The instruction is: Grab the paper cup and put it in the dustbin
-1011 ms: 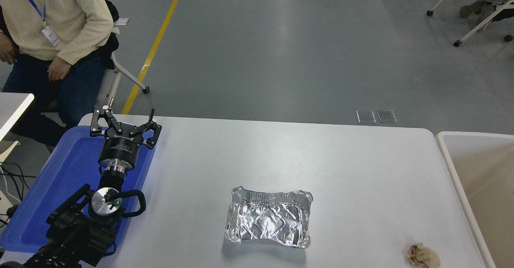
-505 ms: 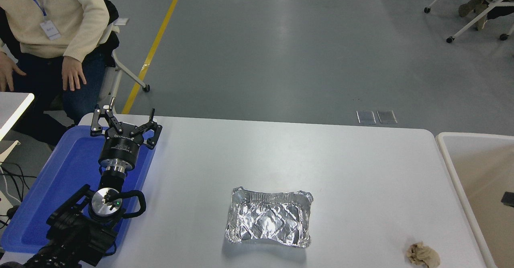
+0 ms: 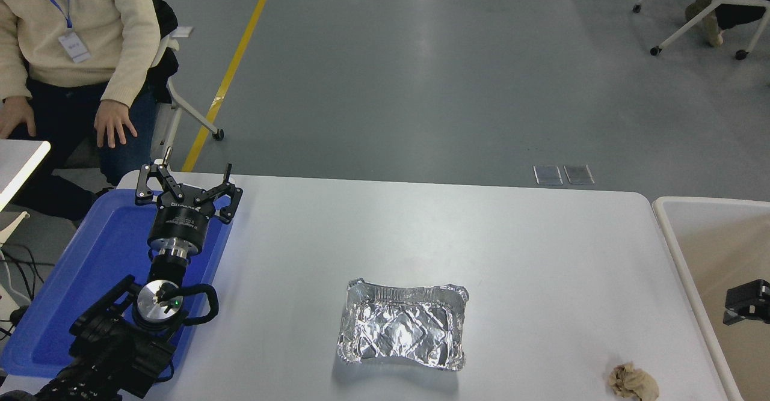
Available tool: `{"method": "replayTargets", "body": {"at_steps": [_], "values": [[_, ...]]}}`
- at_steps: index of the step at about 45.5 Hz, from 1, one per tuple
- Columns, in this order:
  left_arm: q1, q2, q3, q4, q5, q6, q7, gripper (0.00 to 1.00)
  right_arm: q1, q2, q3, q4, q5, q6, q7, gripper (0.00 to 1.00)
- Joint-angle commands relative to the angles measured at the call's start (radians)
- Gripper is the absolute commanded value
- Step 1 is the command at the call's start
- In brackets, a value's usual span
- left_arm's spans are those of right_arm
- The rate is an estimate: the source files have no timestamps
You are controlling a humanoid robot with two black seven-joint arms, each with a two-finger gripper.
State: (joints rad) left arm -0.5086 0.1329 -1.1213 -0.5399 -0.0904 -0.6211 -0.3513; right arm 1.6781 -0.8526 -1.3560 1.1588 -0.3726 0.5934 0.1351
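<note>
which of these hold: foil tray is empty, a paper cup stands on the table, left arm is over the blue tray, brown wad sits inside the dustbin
1. The foil tray is empty. True.
2. A paper cup stands on the table. False: no paper cup is in view anywhere.
3. The left gripper is over the blue tray, jaws spread. True.
4. The brown paper wad sits inside the dustbin. False: it lies on the table beside the bin.
5. A black part of the right arm shows over the dustbin. True.
</note>
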Motion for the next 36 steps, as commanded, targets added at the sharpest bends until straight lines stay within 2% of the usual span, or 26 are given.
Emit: {"method": "replayTargets", "body": {"at_steps": [1,16,23,36], "values": [[0.001,0.001,0.0,0.0,0.0,0.001,-0.003,1.0,0.205,0.076,-0.17,0.012,-0.003,0.192,-0.003,1.0],[0.001,0.001,-0.002,0.002,-0.002,0.001,-0.003,1.0,0.428,0.217,-0.189,0.032,-0.002,0.192,-0.005,1.0],[0.001,0.001,-0.002,0.002,-0.002,0.001,-0.005,1.0,0.505,0.342,-0.183,0.105,0.0,0.192,-0.005,1.0],[0.002,0.001,-0.002,0.002,-0.002,0.001,-0.005,1.0,0.578,0.444,0.034,0.134,0.012,0.192,-0.005,1.0]]}}
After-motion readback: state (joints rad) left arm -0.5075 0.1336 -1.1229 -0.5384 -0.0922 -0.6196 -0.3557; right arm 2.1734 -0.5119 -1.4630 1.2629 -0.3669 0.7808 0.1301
